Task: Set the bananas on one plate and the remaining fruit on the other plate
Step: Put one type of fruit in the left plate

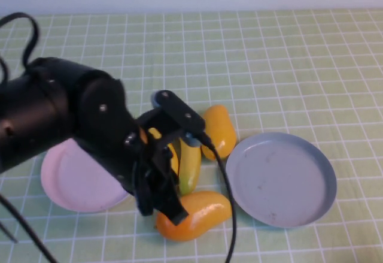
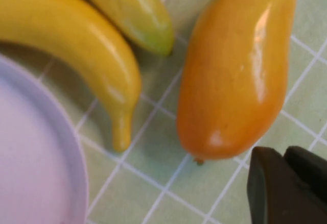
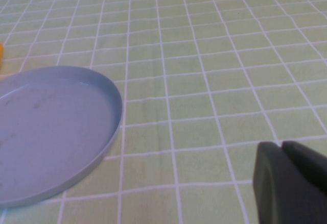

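The left gripper (image 1: 170,206), clenched on nothing, hung over the near mango (image 2: 237,71) beside the bananas (image 2: 76,45), both plates bare; I judged a first pick pending, needing spread fingers. The right gripper (image 3: 291,183) (unseen from above) sat clenched, parked by the grey plate (image 3: 110,127); the pink plate (image 1: 66,182) waited left.

The left arm (image 1: 66,119) is bulky, glossy black, with small silver screws and a thin black cable (image 1: 224,197) trailing.
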You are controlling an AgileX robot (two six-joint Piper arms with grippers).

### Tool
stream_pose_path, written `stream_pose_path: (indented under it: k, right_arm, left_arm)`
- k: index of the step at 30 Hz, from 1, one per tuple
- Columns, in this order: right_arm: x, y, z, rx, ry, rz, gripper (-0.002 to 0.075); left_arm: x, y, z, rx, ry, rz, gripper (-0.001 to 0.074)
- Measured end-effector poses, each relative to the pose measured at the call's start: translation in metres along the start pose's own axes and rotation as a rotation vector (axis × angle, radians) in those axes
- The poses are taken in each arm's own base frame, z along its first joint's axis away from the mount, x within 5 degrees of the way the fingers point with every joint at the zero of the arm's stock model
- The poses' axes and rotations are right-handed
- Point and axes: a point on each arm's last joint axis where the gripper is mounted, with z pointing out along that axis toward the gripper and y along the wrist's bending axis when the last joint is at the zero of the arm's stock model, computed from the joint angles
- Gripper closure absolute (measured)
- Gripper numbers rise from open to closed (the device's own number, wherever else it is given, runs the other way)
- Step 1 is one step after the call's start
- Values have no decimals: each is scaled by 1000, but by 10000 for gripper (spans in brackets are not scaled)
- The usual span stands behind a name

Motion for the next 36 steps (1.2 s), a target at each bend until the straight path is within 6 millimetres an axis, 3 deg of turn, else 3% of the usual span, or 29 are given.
stream_pose_path:
  k: [3,8,10,12,23,36]
  right_arm:
    - [0,0,0,0,0,0,741]
    - [0,0,0,0,0,0,741]
    - [0,0,0,0,0,0,741]
    - [0,0,0,0,0,0,741]
    - [0,0,0,0,0,0,741]
    - [0,0,0,0,0,0,741]
  left_arm:
    - [-18,-8,15,32,60,59,605]
    - [-39,-9,31,60,105,142,208]
    - [-43,-7,36,55,92,175,118]
    - [-45,-6,41,51,85,210,74]
    - [-47,-2,66,67,115,352,66]
    - [-44,2,105,100,195,357,66]
